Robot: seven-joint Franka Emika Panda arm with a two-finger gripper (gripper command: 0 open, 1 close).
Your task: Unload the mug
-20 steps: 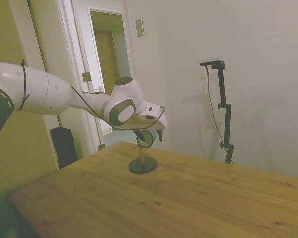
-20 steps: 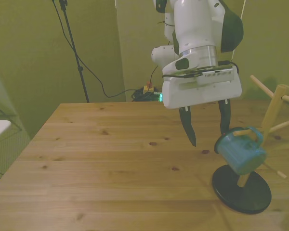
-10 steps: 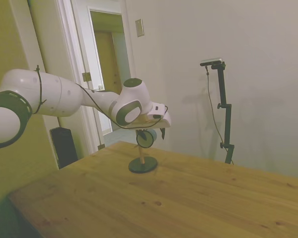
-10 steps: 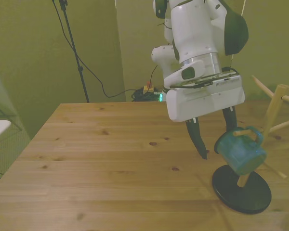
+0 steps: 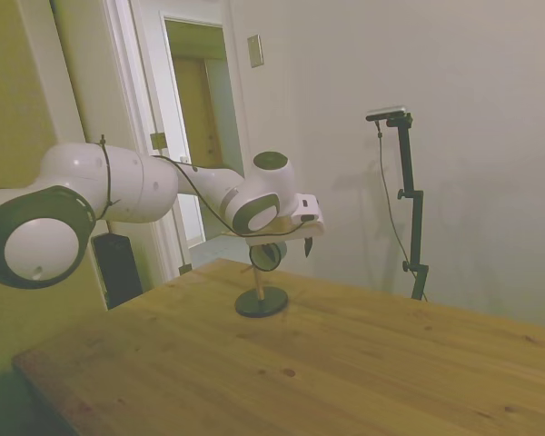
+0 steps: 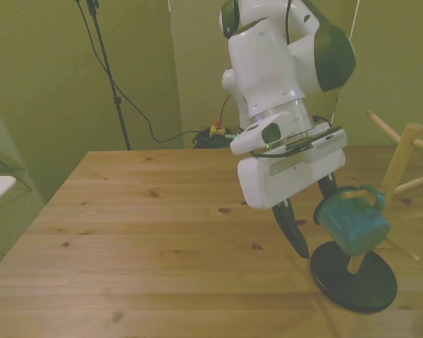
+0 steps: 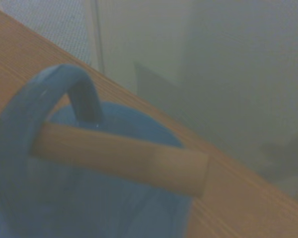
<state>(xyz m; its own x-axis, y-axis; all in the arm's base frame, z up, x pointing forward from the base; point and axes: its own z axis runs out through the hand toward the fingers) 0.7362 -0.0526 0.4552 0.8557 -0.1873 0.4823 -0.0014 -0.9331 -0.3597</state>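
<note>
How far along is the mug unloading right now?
Early. Done: the tool has reached the mug, its open fingers both at the mug's rim end in the front view. In hand: lining up the grasp; nothing is gripped. Left: everything else. The mug hangs by its handle on a wooden peg of the stand, so closing, sliding it off and setting it down remain.
</note>
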